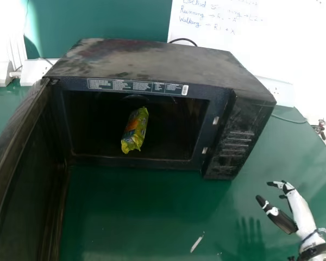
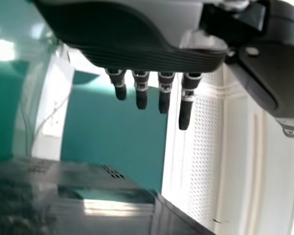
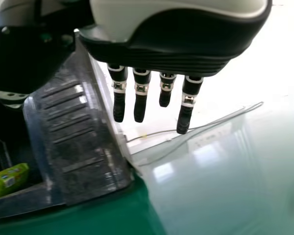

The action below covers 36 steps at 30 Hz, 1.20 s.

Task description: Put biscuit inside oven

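Note:
My right hand [image 1: 301, 212] is at the lower right of the head view, in front of and to the right of the black oven [image 1: 157, 62], touching nothing. In the right wrist view the fingers of that hand [image 3: 171, 51] are straight. The biscuit packet [image 1: 135, 129], yellow-green with an orange patch, lies inside the oven near the front of its opening; the right wrist view also shows the packet [image 3: 10, 180]. My left hand [image 2: 137, 54] has its fingers extended in the left wrist view, with nothing in them.
The oven door [image 1: 22, 179] stands wide open on the left, reaching toward the view's bottom edge. Green table [image 1: 146, 212] surface lies before the oven, with a small white scrap [image 1: 196, 243] on it. A cable [image 1: 288, 119] and a white wall strip [image 1: 277, 92] are behind at right.

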### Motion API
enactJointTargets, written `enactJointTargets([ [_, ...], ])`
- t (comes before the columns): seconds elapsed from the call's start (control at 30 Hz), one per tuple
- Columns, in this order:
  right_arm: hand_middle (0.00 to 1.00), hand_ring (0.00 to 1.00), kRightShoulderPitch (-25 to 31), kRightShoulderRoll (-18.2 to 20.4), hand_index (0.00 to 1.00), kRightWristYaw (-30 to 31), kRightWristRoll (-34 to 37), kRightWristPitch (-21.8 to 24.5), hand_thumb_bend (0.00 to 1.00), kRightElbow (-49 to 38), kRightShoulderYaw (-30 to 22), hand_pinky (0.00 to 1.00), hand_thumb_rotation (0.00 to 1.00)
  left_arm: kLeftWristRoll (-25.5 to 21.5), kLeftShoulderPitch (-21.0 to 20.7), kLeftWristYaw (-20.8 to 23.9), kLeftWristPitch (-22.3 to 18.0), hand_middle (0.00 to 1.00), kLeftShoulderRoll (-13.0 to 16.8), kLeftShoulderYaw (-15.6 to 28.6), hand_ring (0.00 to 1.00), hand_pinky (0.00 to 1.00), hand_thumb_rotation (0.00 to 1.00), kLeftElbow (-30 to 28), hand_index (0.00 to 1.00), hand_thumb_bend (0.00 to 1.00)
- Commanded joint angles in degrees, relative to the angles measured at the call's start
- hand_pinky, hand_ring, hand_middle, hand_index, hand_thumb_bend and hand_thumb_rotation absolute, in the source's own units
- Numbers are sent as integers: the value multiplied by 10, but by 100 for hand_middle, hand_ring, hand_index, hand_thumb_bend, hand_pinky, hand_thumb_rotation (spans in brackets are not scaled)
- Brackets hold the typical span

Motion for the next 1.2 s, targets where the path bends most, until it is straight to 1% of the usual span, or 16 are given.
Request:
enactJointTargets([
  [0.0, 90, 86, -4, -12, 86, -7, 9, -2, 94, 13, -8, 76, 32, -8, 14, -14, -22, 100, -20, -9, 100, 100, 95, -5, 84, 95],
  [0.07, 91, 86, -5, -14, 85, -8, 16, -5, 94, 21, -9, 76, 29, -18, 21, -26, -36, 100, -41, -22, 100, 100, 94, -10, 84, 93],
  [0.13, 90, 86, -6, -17, 85, -13, 15, -9, 95, 27, -7, 76, 30, -20, 27, -32, -52, 100, -65, -36, 100, 100, 90, -16, 86, 93],
  [0.2, 90, 86, -7, -17, 85, -16, 16, -11, 95, 33, -6, 76, 31, -20, 28, -50, -82, 100, -89, -51, 100, 100, 88, -12, 87, 90],
  [0.23, 90, 86, -7, -17, 85, -14, 19, -7, 95, 33, -5, 76, 30, -13, 29, -52, -99, 100, -105, -59, 100, 100, 87, -11, 87, 90],
  [0.27, 91, 87, -8, -17, 85, -14, 19, -5, 94, 33, -5, 78, 30, -3, 28, -54, -123, 100, -121, -67, 100, 100, 86, -7, 87, 89],
  [0.37, 91, 87, -8, -19, 85, -18, 17, -8, 94, 34, -4, 77, 29, 37, 26, -56, -200, 100, -171, -96, 100, 100, 87, 8, 87, 85],
  [0.43, 91, 87, -7, -21, 85, -17, 19, -8, 94, 35, -5, 77, 30, 57, 31, -60, -242, 100, -196, -120, 100, 100, 86, 21, 87, 84],
  [0.53, 91, 87, -6, -20, 85, -13, 26, -7, 94, 33, -6, 78, 29, 92, 38, -53, -302, 100, -226, -149, 100, 100, 86, 46, 88, 85],
  [0.63, 91, 88, -3, -20, 85, -14, 19, 2, 94, 21, -6, 78, 30, 103, 46, -45, -350, 100, -233, -173, 100, 100, 84, 76, 89, 87],
  [0.73, 91, 87, -2, -21, 85, -14, 19, 3, 94, 18, -6, 78, 31, 95, 49, -42, -387, 100, -227, -192, 100, 100, 81, 101, 89, 89],
  [0.8, 91, 86, -2, -21, 85, -19, 18, -6, 95, 21, -6, 77, 31, 87, 52, -39, -406, 100, -221, -200, 100, 100, 80, 113, 91, 89],
  [0.87, 90, 85, -4, -22, 84, -22, 17, -14, 95, 24, -6, 75, 30, 71, 55, -42, -418, 100, -213, -211, 100, 100, 81, 121, 91, 89],
  [0.93, 90, 85, -4, -23, 84, -22, 14, -13, 95, 24, -5, 76, 30, 59, 61, -44, -423, 100, -202, -220, 100, 100, 82, 122, 92, 89],
  [1.07, 90, 86, -4, -23, 84, -19, 15, -10, 95, 20, -5, 77, 30, 52, 72, -44, -432, 100, -191, -228, 100, 100, 83, 122, 92, 89],
  [1.17, 89, 85, -5, -22, 83, -22, 16, -16, 95, 24, -6, 76, 29, 57, 70, -47, -450, 100, -190, -230, 100, 100, 86, 133, 92, 88],
])
